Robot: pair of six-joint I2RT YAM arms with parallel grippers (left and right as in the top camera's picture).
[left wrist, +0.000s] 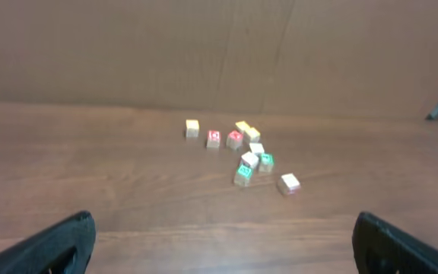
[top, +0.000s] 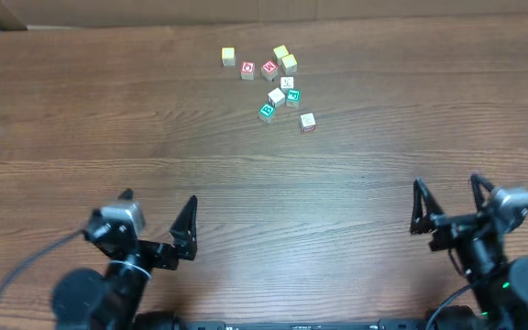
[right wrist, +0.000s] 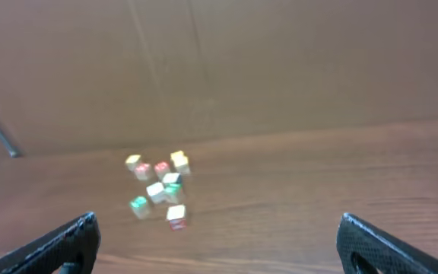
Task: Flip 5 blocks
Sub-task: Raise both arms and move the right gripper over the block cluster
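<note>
The blocks lie in a loose cluster at the far middle of the table: a white one [top: 287, 83], a white one [top: 276, 95], a teal one [top: 293, 96], a teal one [top: 267, 112] and a white one [top: 308, 121] set slightly apart. In the left wrist view the teal block [left wrist: 243, 175] and the lone white block [left wrist: 289, 183] are the closest. In the right wrist view that white block [right wrist: 176, 216] is closest. My left gripper [top: 157, 213] [left wrist: 223, 251] and right gripper [top: 447, 192] [right wrist: 217, 243] stand open and empty near the front edge, far from the blocks.
Behind the cluster sit plain yellow cubes [top: 228, 57] [top: 285, 59] and two red-faced cubes [top: 248, 70] [top: 269, 70]. A brown cardboard wall [left wrist: 219, 46] runs along the table's far edge. Bare wood table [top: 108, 128] lies between the grippers and the cluster.
</note>
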